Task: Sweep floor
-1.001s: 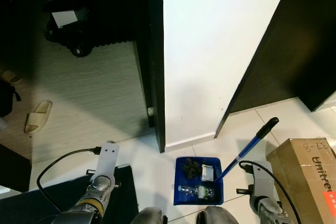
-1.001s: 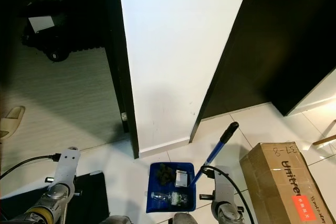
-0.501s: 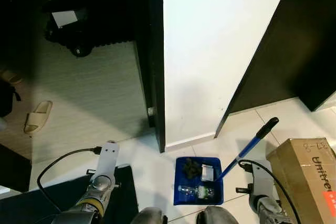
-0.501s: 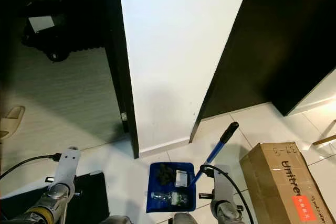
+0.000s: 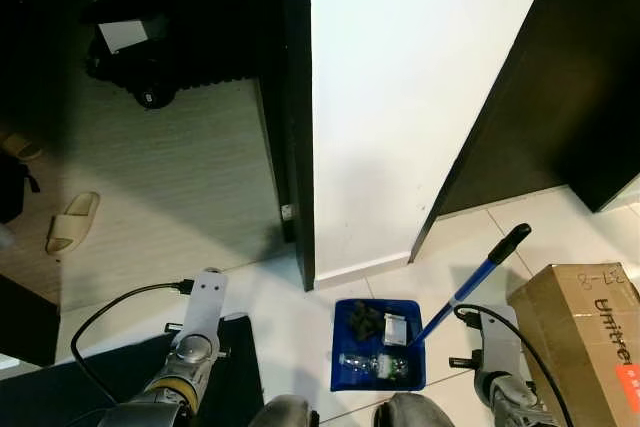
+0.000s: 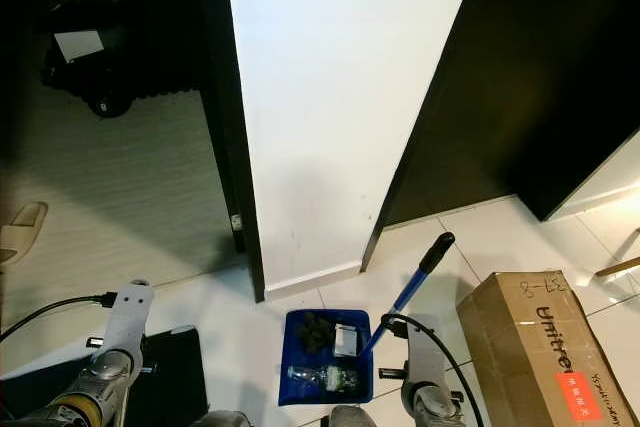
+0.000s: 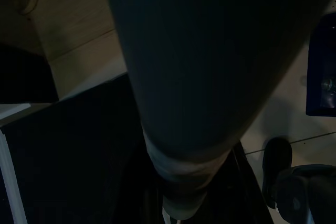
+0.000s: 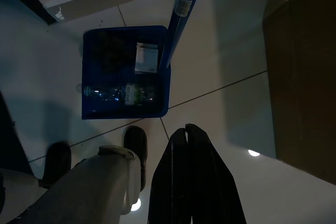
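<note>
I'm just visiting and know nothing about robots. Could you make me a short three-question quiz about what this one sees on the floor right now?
1. True or false: the blue dustpan already holds litter.
2. Multiple choice: what stands on the tiles at the robot's right? A) a cardboard box B) a chair C) a bucket
3. Fill in: the dustpan's long handle is blue with a ____ grip at its top.

Key
1. True: a clear plastic bottle, a small white packet and a dark clump lie in it.
2. A: the cardboard box.
3. Black.
</note>
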